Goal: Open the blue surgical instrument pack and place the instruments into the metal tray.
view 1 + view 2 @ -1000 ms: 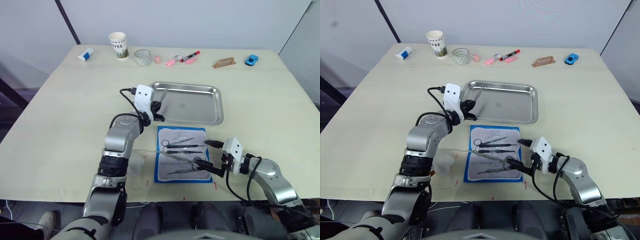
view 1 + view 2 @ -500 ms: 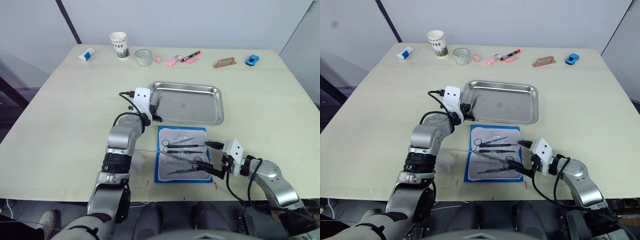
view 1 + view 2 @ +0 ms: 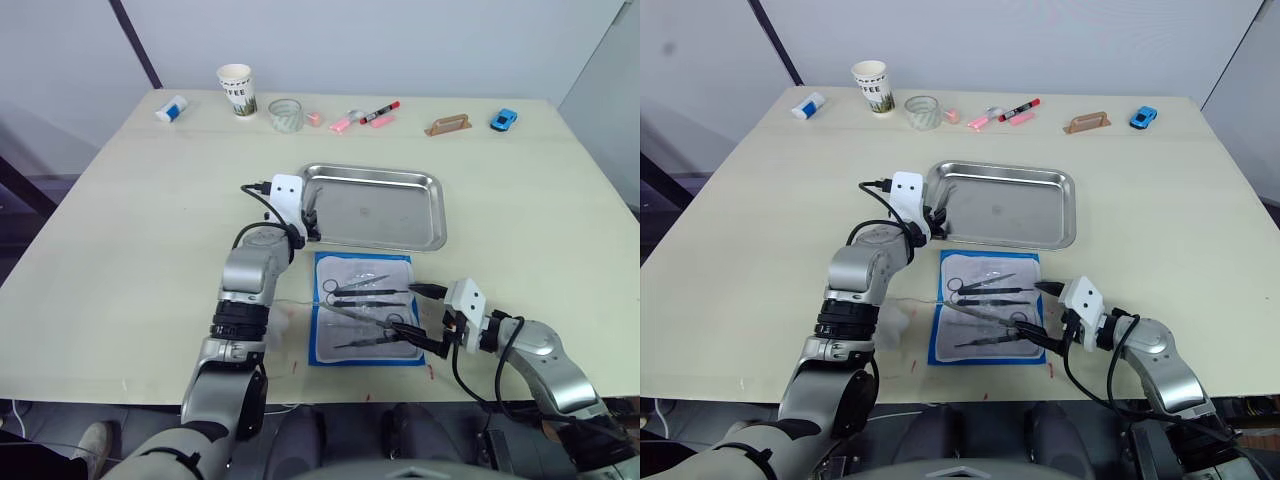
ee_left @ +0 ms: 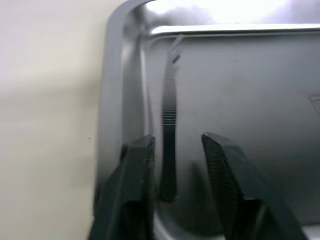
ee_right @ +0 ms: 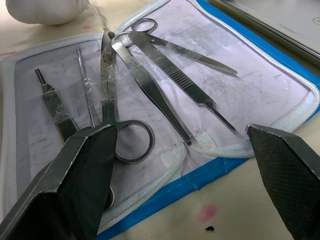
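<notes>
Since a second ago, the left hand (image 4: 175,165) has pulled back a little toward the near left corner of the metal tray (image 3: 425,232), and the right hand (image 3: 428,318) has stayed where it was. One thin tool, the tweezers (image 4: 169,130), lies flat inside the metal tray along its left rim, pointing from the near edge to the far edge. The left hand's fingers are spread apart on each side of it, not pinching it, so that tool looks dropped off.

The blue surgical instrument pack (image 3: 320,352) lies open on the desk (image 3: 150,200), just in front of the metal tray. The instruments (image 5: 150,75) rest on its pale lining, mostly pointing across the pack, side to side. The right hand sits at the pack's right edge, wide open and holding nothing.

Next, I think, a hand must close on another tool, maybe the ring-handled scissors (image 5: 117,107), and carry it to the metal tray.
</notes>
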{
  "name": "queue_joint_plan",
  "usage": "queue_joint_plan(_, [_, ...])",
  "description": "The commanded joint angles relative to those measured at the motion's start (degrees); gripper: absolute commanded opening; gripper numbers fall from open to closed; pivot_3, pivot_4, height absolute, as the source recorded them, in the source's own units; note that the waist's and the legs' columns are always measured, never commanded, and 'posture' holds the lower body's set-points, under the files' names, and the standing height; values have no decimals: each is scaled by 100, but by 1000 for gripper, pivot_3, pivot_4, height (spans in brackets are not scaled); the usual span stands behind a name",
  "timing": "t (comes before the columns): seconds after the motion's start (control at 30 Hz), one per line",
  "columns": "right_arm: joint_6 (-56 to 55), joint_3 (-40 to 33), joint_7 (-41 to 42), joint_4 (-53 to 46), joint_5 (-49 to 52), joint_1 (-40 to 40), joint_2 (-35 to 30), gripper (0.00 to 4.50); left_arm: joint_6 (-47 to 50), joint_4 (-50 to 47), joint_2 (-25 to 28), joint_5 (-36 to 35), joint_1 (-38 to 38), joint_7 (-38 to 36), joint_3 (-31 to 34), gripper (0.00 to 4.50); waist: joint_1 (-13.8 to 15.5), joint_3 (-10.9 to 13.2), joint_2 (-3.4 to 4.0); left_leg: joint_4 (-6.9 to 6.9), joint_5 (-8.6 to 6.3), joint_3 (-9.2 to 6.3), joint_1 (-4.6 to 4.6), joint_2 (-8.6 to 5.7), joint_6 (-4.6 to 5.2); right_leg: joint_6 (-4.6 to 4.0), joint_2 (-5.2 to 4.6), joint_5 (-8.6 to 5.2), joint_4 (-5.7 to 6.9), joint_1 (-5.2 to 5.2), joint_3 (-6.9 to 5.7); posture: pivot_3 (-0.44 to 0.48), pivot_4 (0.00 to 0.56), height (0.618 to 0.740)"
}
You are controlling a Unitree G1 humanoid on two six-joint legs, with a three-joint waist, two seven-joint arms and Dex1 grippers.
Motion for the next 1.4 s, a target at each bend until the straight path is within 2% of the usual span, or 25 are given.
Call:
queue_joint_plan(0.03, [236,351,13,344,-426,231,-105,4500,-97,-419,-32,-45,-45,9,116,1568,1,0,0,0,0,0,0,0,0,0,0,0,0,0,0,0,150,718])
queue_joint_plan(0.27, [243,361,-1,351,-409,216,-64,4500,-256,-719,-10,-263,-60,-321,209,1568,2,0,0,0,0,1,0,0,-1,0,-1,0,0,0,0,0,150,718])
queue_joint_plan(0.53, [241,370,-19,366,-407,217,-29,4500,-1301,-255,674,-602,-319,-1792,217,1568,-2,2,2,-2,1,2,1,0,-1,-1,2,0,0,0,-1,0,150,718])
queue_joint_plan(0.6, [241,366,-27,373,-406,216,-22,4500,-1610,-175,899,-715,-308,-2364,186,1568,-4,2,1,-2,1,3,1,0,-1,-1,1,0,-3,1,-1,0,150,718])
queue_joint_plan(0.67, [239,363,-39,384,-407,221,-15,4500,-2183,-187,1289,-942,-131,-3550,74,1568,-16,2,3,-2,1,3,1,1,-1,-1,2,0,-4,1,-2,0,150,718])
queue_joint_plan(0.73, [241,361,-48,389,-408,221,-11,4500,-2418,-203,1532,-1115,2,-4260,19,1568,-29,3,5,-7,1,7,4,2,-1,-2,5,-1,-4,-1,1,0,150,718])
queue_joint_plan(0.9, [235,353,-54,420,-412,195,-6,4500,-2479,-220,2012,-1481,249,-5560,-122,1568,-11,3,6,-19,1,8,7,3,-2,-4,3,-2,-7,-1,0,0,150,718])
queue_joint_plan(1.03, [223,353,-50,456,-412,157,-10,4500,-2585,-174,2321,-1498,440,-6356,-334,1568,-18,4,6,-19,1,9,7,3,-1,-4,5,-2,-7,-2,1,0,150,718])
queue_joint_plan(1.23, [216,352,-40,479,-425,117,-17,4500,-3119,-59,2544,-1291,750,-7138,-739,1568,-15,4,6,-19,0,9,7,3,0,-4,6,-3,-7,-3,3,0,150,718])
queue_joint_plan(1.4, [206,363,-46,498,-442,104,2,4500,-3523,327,2403,-999,776,-7300,-1069,1568,-14,4,6,-20,0,9,7,3,1,-4,6,-3,-7,-4,4,0,150,718])
